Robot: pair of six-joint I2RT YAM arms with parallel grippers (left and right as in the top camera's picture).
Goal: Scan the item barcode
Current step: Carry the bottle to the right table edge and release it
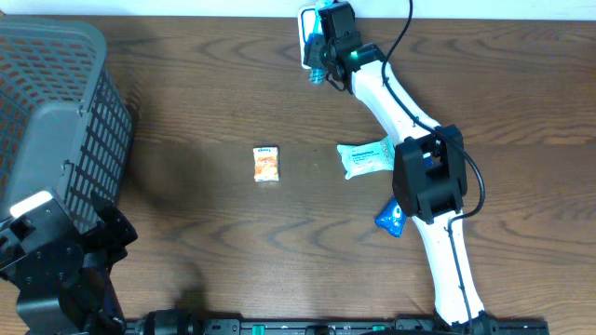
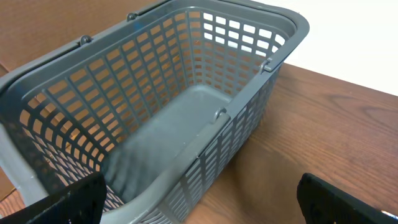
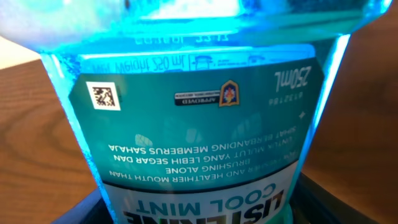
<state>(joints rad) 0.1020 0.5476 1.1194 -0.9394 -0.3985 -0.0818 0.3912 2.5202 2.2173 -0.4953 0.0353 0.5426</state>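
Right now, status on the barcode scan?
Left gripper open by the basket. Right gripper shut on mouthwash bottle, at the table's far edge. Orange packet, white packet, blue packet mid-table, not blocking.

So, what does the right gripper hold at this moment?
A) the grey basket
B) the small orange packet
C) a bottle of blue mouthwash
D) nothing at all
C: the mouthwash bottle with its Listerine Cool Mint label fills the right wrist view. Overhead, the right gripper is closed on it, and the orange packet lies far from it.
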